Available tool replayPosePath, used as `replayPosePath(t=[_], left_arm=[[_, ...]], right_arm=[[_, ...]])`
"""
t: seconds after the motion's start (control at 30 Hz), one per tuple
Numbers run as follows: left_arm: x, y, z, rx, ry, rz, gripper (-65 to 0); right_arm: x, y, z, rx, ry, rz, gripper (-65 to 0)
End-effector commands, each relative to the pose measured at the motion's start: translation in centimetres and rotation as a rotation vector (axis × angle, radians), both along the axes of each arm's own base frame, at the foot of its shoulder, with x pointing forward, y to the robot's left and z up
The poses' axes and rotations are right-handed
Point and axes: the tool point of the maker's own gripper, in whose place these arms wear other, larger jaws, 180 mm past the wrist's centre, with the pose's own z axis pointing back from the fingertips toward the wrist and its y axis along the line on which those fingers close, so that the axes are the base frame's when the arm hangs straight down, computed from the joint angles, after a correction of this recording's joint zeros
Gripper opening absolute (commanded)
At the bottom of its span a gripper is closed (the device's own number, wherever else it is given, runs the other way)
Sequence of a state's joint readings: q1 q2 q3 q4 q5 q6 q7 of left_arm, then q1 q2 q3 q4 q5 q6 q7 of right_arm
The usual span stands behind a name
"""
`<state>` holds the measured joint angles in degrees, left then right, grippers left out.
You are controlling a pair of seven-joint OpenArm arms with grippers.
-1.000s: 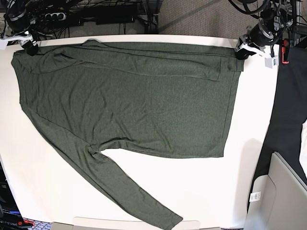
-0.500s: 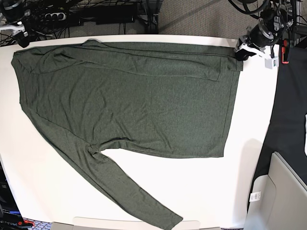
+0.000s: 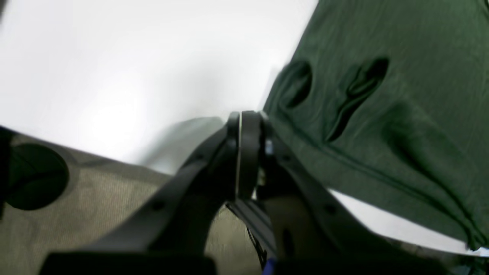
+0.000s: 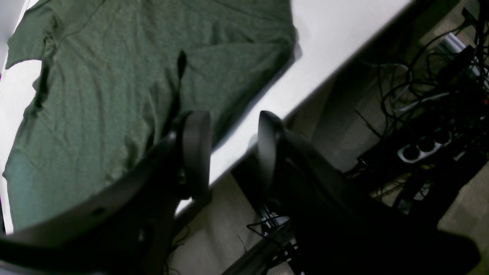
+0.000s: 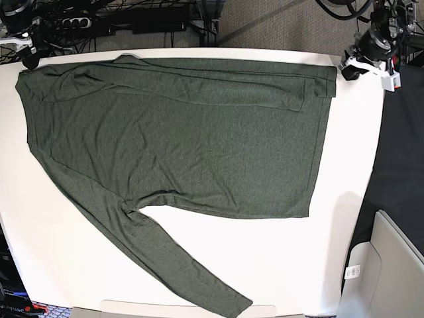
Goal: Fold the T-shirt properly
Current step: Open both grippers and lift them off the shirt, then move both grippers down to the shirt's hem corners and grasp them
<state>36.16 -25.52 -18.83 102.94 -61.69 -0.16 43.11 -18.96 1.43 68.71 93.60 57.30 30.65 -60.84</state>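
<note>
The T-shirt (image 5: pixel 179 146) lies flat on the white table (image 5: pixel 344 165), dark olive green. One long sleeve is folded across its far edge and the other runs to the near edge. My left gripper (image 5: pixel 350 71) hovers just off the shirt's far right corner. In the left wrist view the left gripper (image 3: pixel 248 122) is shut with nothing in it, and the T-shirt's (image 3: pixel 382 114) hem lies to its right. My right gripper (image 5: pixel 29 59) sits over the far left table edge. In the right wrist view the right gripper (image 4: pixel 231 149) is open and empty, beside the T-shirt (image 4: pixel 133 76).
Cables and a power strip (image 5: pixel 79 23) lie on the floor beyond the far edge; the power strip (image 4: pixel 420 149) also shows from the right wrist. A black surface (image 5: pixel 401 146) borders the table's right side, with a grey box (image 5: pixel 391 271) at the near right.
My left gripper has pulled away to the right, off the shirt's far right corner. My right gripper has lifted back from the far left corner. The shirt has stayed still.
</note>
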Motion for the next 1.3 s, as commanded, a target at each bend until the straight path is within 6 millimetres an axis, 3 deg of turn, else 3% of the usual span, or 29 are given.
replayPosePath(t=[0.0, 0.17, 0.4, 0.57, 0.67, 0.9, 1.17, 1.27], left_arm=[[1.2, 0.5, 1.9, 0.023, -0.063, -0.009, -65.0], [3.8, 0.0, 4.8, 0.04, -0.168, -0.031, -65.0], [11.0, -1.2, 9.2, 0.006, -0.318, -0.08, -61.8], [15.5, -1.8, 11.0, -0.074, -0.362, -0.08, -56.9], [17.5, -1.3, 11.5, -0.102, -0.384, -0.059, -55.0], [21.7, -3.2, 10.7, -0.17, -0.365, -0.094, -49.9], [26.0, -3.9, 9.3, -0.197, -0.365, -0.063, -48.5], [27.4, -4.0, 8.6, -0.129, -0.366, -0.064, -48.5]], right_arm=[[0.6, -0.6, 1.5, -0.037, -0.043, 0.007, -43.3], [1.9, -1.0, 2.5, -0.059, -0.076, 0.017, -43.3], [6.9, 0.3, 10.6, -0.333, -0.173, 0.163, -43.3], [10.3, 0.3, 12.9, -0.439, -0.191, 0.222, -43.3], [12.6, 0.8, 13.2, -0.485, -0.176, 0.254, -43.3], [19.1, 2.3, 14.0, -0.613, -0.125, 0.352, -43.3], [26.1, 3.7, 13.0, -0.574, -0.114, 0.415, -43.3], [28.4, 4.7, 12.4, -0.554, -0.131, 0.445, -43.3]])
